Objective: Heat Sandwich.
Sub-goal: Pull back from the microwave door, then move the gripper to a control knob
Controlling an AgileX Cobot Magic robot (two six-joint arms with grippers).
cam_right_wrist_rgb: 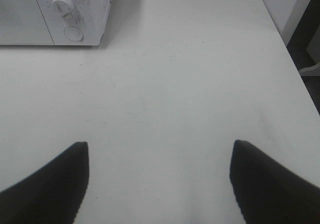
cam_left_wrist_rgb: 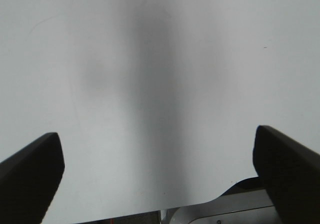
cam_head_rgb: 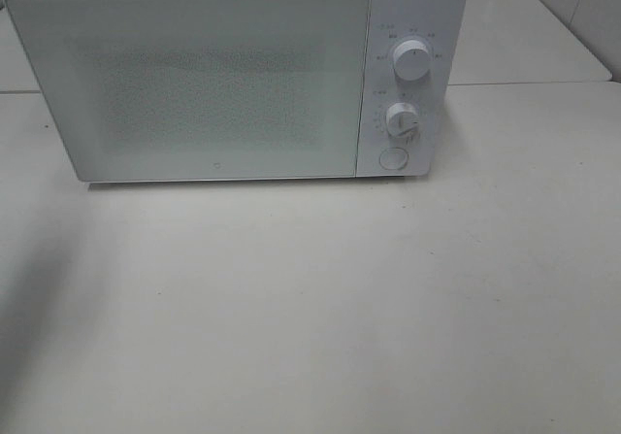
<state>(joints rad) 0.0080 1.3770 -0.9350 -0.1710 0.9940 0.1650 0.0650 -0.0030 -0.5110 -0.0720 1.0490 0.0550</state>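
A white microwave (cam_head_rgb: 213,80) stands at the back of the table with its door shut; its frosted door hides the inside. Two white knobs (cam_head_rgb: 411,61) and a round button (cam_head_rgb: 392,158) sit on its right panel. The sandwich and its plate are out of view. My left gripper (cam_left_wrist_rgb: 157,156) is open and empty over bare white tabletop. My right gripper (cam_right_wrist_rgb: 159,159) is open and empty over the table, to the right of the microwave (cam_right_wrist_rgb: 55,13). Neither gripper shows in the high view.
The white table (cam_head_rgb: 320,298) runs from the microwave to the near edge. Its right edge (cam_right_wrist_rgb: 295,68) shows in the right wrist view, with a dark gap beyond. A second table surface (cam_head_rgb: 524,26) lies behind on the right.
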